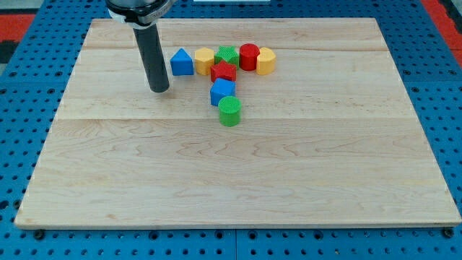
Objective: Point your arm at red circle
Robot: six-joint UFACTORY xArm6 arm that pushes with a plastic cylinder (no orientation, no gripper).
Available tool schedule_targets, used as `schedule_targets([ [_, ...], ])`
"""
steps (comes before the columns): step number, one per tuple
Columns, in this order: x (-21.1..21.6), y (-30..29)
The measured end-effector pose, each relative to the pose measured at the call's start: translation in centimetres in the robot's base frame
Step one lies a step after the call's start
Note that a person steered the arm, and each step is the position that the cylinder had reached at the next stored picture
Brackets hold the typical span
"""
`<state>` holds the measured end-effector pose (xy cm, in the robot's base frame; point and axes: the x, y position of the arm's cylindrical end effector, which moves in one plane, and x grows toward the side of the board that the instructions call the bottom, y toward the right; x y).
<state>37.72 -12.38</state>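
The red circle (249,55) stands on the wooden board near the view's top, between a green star (228,55) on its left and a yellow block (266,61) on its right. My tip (159,89) rests on the board well to the view's left of the red circle, just left of and below a blue triangle (181,63). The tip touches no block.
A yellow block (205,61) sits right of the blue triangle. A red star (223,72), a blue block (222,92) and a green cylinder (229,112) run down from the row. The board's top edge (289,19) lies just beyond the blocks.
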Motion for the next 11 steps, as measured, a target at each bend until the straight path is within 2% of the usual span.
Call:
schedule_targets([
  [3, -4.1, -0.7],
  [5, -11.1, -0.4],
  [6, -12.6, 1.0],
  [9, -12.9, 11.5],
  [11, -12.6, 15.8],
])
